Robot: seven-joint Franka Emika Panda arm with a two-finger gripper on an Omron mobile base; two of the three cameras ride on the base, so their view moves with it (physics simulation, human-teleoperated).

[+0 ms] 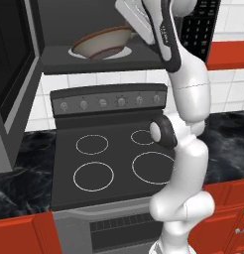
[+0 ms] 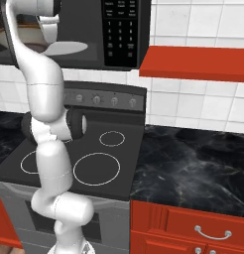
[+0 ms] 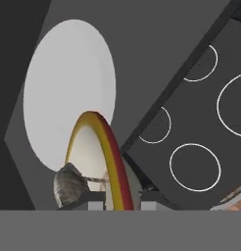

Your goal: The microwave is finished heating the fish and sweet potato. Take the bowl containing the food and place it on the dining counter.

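The bowl, judged stiff, light and prone to spilling, is pinched at its rim by the claw, tilted above the turntable.

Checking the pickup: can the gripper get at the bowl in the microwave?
Likely yes. The microwave stands open, and in the hand view the gripper straddles the rim of the bowl, seemingly clamped on it, with nothing in between.

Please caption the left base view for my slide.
Arm reaches into the open microwave; tilted bowl lifted above the turntable, over the stove.
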